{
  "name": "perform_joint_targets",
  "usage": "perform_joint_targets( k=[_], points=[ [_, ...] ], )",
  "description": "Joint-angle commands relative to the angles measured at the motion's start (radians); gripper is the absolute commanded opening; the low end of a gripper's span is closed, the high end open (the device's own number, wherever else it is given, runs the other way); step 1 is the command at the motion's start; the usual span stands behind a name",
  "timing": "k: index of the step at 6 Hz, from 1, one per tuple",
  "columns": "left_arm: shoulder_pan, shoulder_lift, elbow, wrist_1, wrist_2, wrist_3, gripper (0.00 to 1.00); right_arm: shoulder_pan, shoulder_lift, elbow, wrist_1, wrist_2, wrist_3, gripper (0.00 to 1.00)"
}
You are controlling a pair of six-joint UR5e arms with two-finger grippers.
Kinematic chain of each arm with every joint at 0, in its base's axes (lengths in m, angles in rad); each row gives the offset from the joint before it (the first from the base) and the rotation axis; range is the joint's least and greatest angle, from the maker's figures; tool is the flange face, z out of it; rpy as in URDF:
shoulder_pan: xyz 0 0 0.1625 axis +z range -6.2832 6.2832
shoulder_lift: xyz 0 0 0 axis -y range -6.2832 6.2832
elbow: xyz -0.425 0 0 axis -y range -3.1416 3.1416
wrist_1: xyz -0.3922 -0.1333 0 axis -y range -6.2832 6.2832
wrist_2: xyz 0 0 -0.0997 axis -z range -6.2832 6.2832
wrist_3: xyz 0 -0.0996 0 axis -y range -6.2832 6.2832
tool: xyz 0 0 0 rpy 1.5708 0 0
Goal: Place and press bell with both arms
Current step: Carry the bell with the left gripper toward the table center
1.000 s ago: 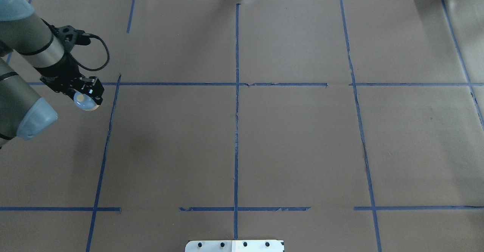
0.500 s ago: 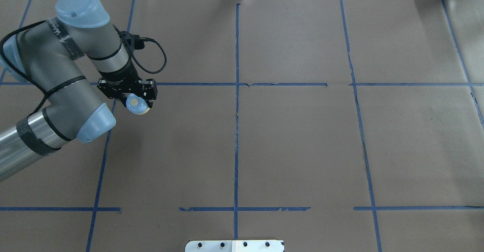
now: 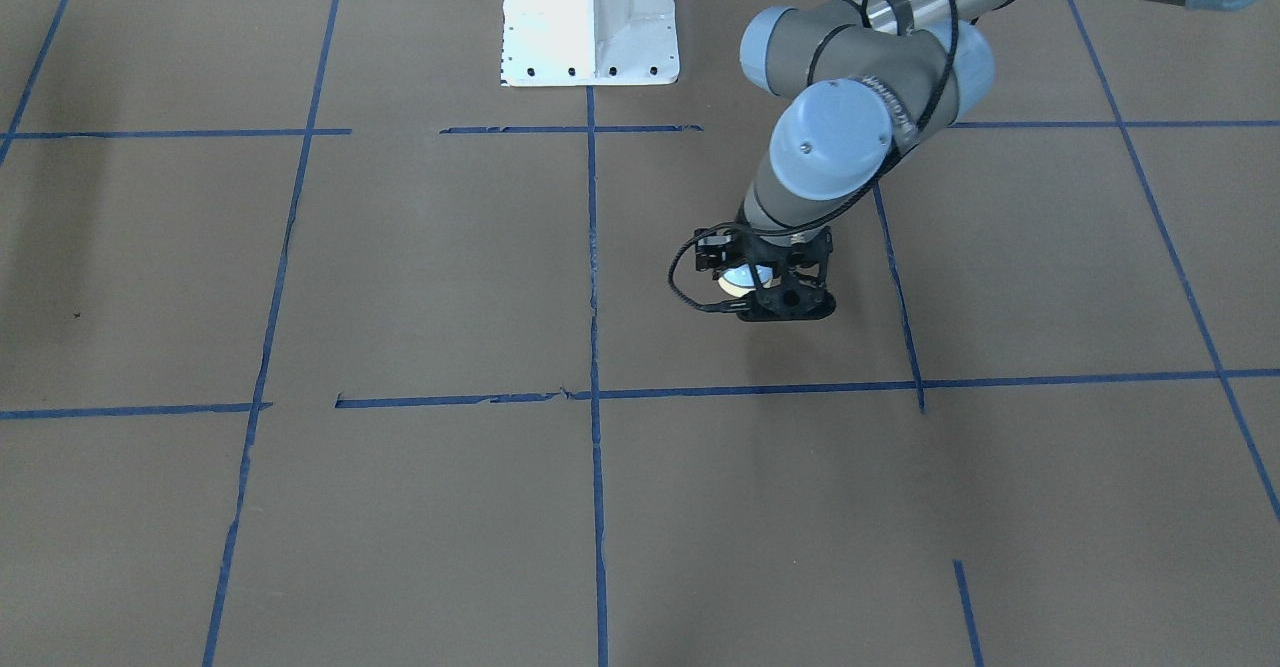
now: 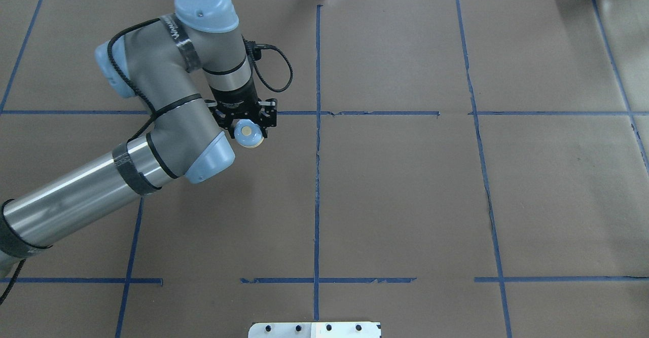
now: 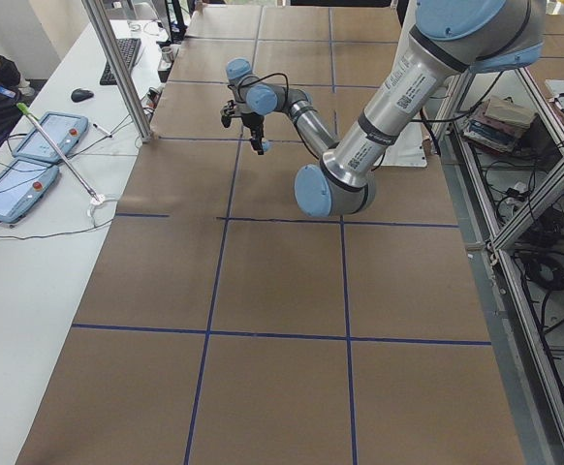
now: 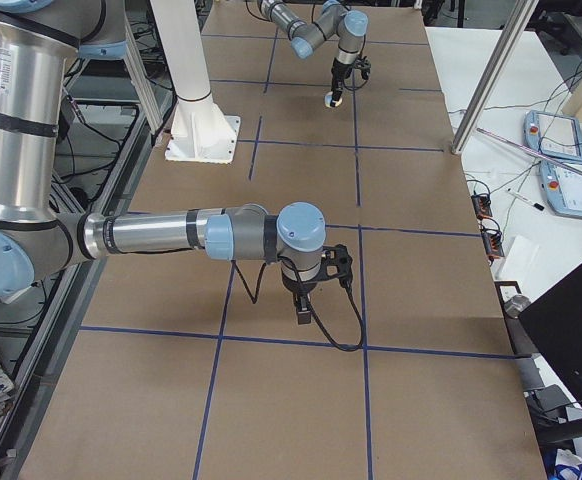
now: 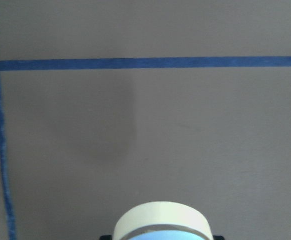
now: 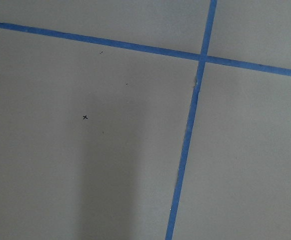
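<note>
As seen from overhead, grips a light-blue call bell (image 4: 247,134) in the left pincer (image 4: 247,129), black jaws closed snugly on two sides of the dome. Sets the bell in the upper left-centre of that frame, just below a horizontal line of blue tape (image 4: 385,113) and left of the central vertical strip. Shows the cream button facing up, the cream base peeking out beneath the dome. Reaches there on the left arm (image 4: 76,198), silver tube slanting up from the lower left edge, wrist bent down toward the brown-paper counter (image 4: 405,186). From the camera across the counter, finds the same pincer a little right of centre, pointing down, bell tucked inside its grasp. In the left wrist view, catches only the bell's cream rim and part of its blue dome at the bottom edge, brown paper lying well beyond it, so apparently held clear of the surface. Puts the right pincer (image 6: 304,312) mid-frame in the right-end view, aimed down at the paper beside a tape line, well apart from the bell at the top of the frame. Cannot tell from there whether spread or closed.
</note>
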State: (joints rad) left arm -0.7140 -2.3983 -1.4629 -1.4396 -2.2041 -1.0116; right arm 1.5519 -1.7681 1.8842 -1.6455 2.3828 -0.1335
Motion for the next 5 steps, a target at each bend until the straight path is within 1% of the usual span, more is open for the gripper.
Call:
perform_joint_targets(
  k=[1,2,3,5],
  points=[
    [0.065,-0.073,0.074,-0.081,0.077,-0.071,0.04,-0.001,0.002,-0.004,0.0,0.0,0.008,1.0],
    [0.1,-0.156,0.202,-0.132,0.124,-0.118,0.04,-0.001,0.002,-0.005,0.0,0.0,0.009,1.0],
    [0.113,-0.2,0.285,-0.178,0.129,-0.134,0.05,-0.001,0.002,-0.007,0.0,0.0,0.009,1.0],
    [0.117,-0.205,0.314,-0.2,0.13,-0.136,0.06,-0.001,0.002,-0.008,0.0,0.0,0.009,1.0]
  ],
)
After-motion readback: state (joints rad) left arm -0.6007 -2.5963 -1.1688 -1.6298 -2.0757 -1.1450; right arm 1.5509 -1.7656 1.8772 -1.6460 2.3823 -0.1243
